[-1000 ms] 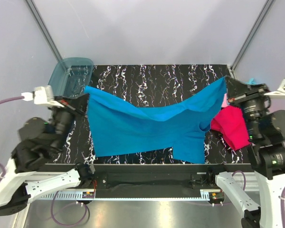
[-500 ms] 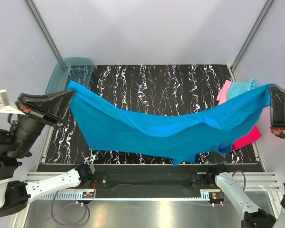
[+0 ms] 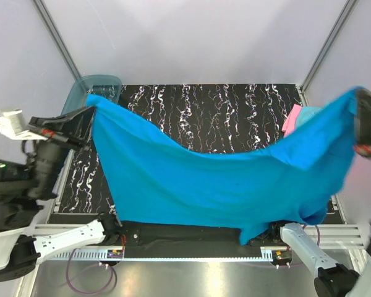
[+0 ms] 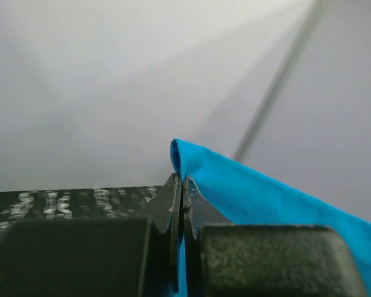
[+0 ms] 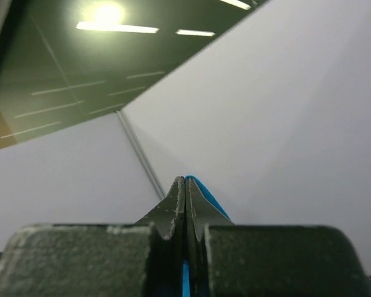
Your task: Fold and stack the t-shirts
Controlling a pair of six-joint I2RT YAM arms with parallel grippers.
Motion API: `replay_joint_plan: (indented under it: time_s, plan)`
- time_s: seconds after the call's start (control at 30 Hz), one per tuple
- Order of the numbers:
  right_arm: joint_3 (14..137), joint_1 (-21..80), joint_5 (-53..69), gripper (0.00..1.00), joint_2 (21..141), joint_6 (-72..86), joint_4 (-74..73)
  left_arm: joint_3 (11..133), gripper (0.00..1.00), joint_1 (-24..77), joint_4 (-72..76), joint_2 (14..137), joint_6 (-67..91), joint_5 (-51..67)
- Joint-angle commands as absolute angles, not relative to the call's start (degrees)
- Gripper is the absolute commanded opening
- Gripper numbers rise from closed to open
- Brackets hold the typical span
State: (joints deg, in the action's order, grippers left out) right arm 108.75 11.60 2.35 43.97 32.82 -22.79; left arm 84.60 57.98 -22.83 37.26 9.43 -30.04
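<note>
The medium blue t-shirt (image 3: 216,185) hangs stretched in the air between both grippers and sags over the table's near edge. My left gripper (image 3: 91,109) is shut on its left corner; in the left wrist view the cloth (image 4: 266,201) comes out of the closed gripper (image 4: 181,183). My right gripper (image 3: 357,94) is shut on the right corner, high at the right edge. The right wrist view shows a sliver of blue cloth (image 5: 205,193) pinched in the gripper (image 5: 185,182). A light pink t-shirt (image 3: 291,119) and a light aqua t-shirt (image 3: 309,114) peek out behind it at the far right.
A translucent teal bin (image 3: 98,83) stands at the table's back left corner, just behind the left gripper. The black marbled table (image 3: 204,105) shows behind the hanging shirt. Grey walls and frame posts enclose the sides and back.
Both grippers have pulled apart and lifted the blue shirt off the table. It now hangs as a wide sheet, covering the front of the table and the magenta-red shirt.
</note>
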Motion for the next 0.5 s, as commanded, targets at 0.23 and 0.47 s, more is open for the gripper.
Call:
replay_joint_plan:
  time_s: [0.23, 0.47]
  plan:
    - [81.4, 11.4, -7.8, 0.0, 52.6, 35.2, -15.2, 69.0, 0.06, 42.1, -7.4, 52.9, 6.4, -38.9]
    - [72.1, 10.2, -10.5, 0.0, 60.4, 35.7, -8.9, 62.3, 0.0, 30.9, -3.4, 63.7, 15.4, -38.8]
